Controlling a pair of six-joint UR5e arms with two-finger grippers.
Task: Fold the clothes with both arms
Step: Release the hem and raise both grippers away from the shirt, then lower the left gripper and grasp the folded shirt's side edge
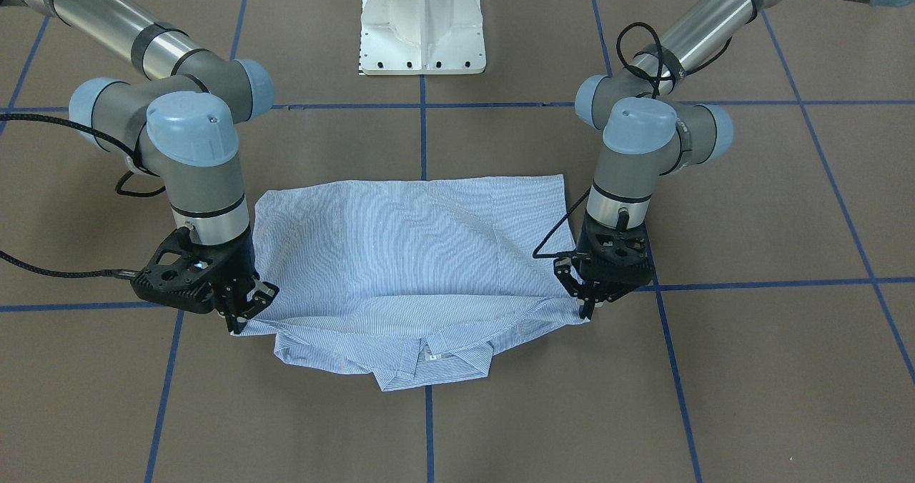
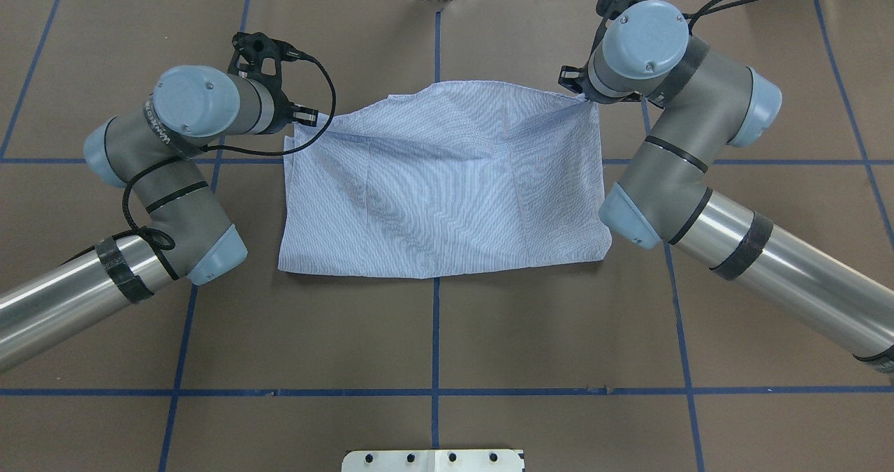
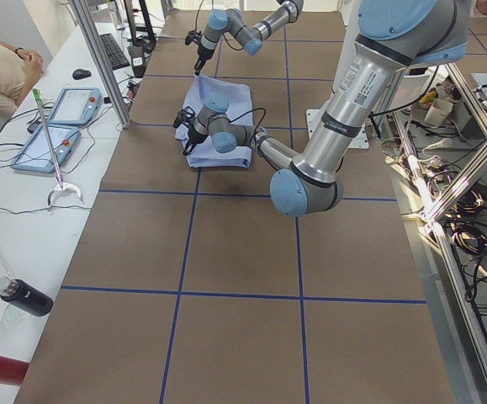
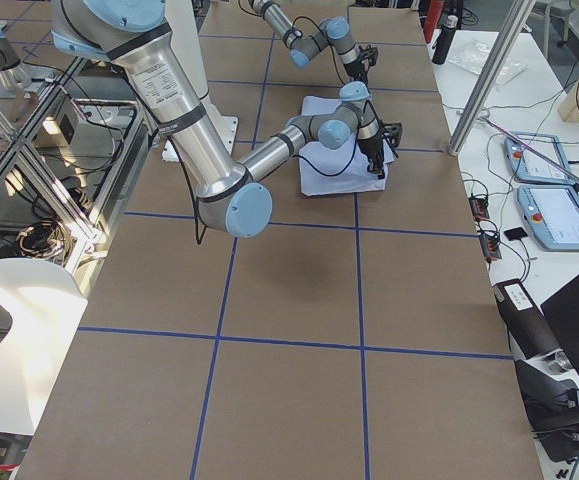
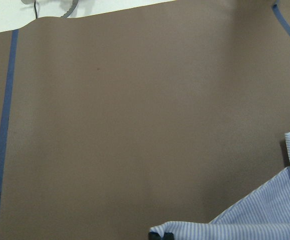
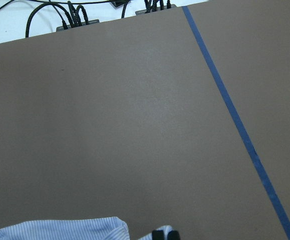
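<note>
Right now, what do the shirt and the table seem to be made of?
The shirt: thin woven cloth, probably cotton, matte; fine blue-white stripes, soft creases. The table: matte brown covering, perhaps paper or board; flat, no shine, blue tape lines.

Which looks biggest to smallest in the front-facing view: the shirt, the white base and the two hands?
1. shirt, by far the largest.
2. white base.
3. right hand and left hand: much alike. The right looks a bit larger, perhaps only from angle or nearness to the camera, so I won't rank them.
</note>
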